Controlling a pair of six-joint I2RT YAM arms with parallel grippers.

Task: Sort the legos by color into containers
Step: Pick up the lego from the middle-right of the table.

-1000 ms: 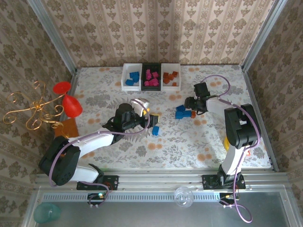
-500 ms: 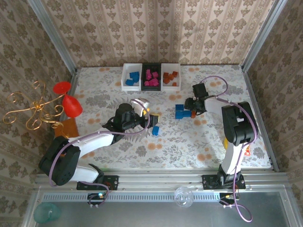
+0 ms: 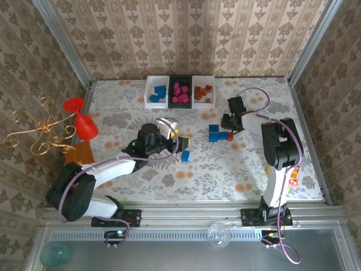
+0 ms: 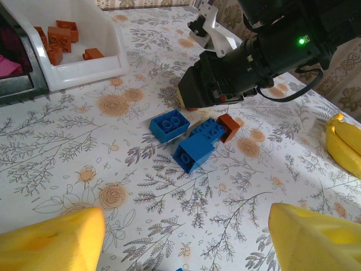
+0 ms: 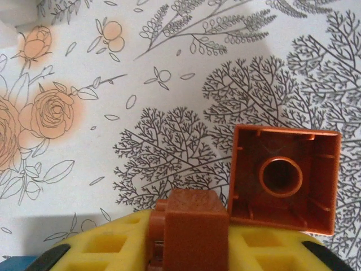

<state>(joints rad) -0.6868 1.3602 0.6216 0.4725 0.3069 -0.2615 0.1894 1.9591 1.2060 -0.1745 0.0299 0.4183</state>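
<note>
Three containers stand in a row at the back: a white bin [image 3: 157,92] with blue legos, a black bin [image 3: 180,91] with magenta ones, and a white bin [image 3: 203,91] [image 4: 84,53] with orange-brown ones. My right gripper [image 3: 230,127] [image 5: 194,248] is shut on an orange-brown lego [image 5: 194,228], low over the table. A second orange-brown lego [image 5: 285,178] [image 4: 228,127] lies beside it, hollow side up. Three blue legos [image 3: 214,132] [image 4: 169,124] rest just left of it. My left gripper [image 3: 177,141] [image 4: 183,243] hangs open over bare cloth, with another blue lego [image 3: 185,155] close by.
Red glass pieces [image 3: 82,121], a gold wire stand [image 3: 39,130] and an orange block [image 3: 79,151] crowd the left edge. A yellow object [image 4: 341,144] lies on the right by the right arm's base. Metal rails frame the table.
My right gripper has closed on the orange-brown lego and shifted slightly left and back. The left arm has not moved.
</note>
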